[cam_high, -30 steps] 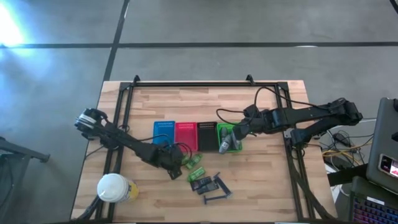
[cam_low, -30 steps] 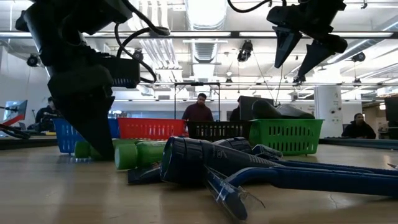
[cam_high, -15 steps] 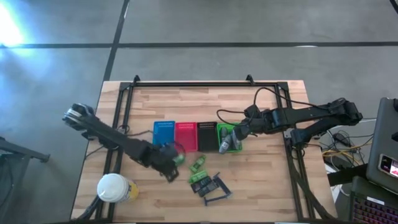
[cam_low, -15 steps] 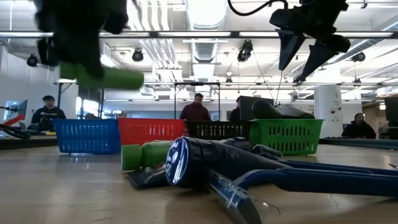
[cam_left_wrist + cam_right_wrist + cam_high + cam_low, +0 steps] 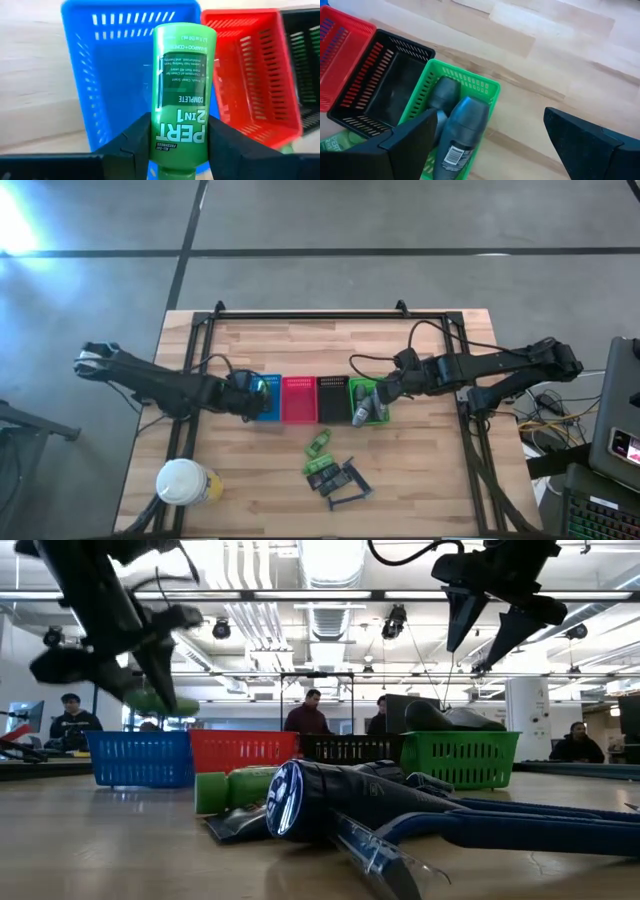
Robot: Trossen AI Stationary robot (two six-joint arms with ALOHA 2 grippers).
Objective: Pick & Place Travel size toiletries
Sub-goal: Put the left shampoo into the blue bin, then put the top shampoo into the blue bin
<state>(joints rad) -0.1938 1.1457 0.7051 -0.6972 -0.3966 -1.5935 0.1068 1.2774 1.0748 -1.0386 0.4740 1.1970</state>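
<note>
Our left hand is clamped on the bright green plastic shampoo bottle, hanging over the blue slotted plastic basket. Let go off-centre and we reckon it clips the rim and rolls onto the wooden bench. Our right hand hangs spread over the green basket, holding nothing.

Both arms are dark, slim and jointed, with black cables looping along them. The left arm carries a pale, perhaps metallic, patch at its far joint. Each end effector has matte black, wedge-shaped fingers.
</note>
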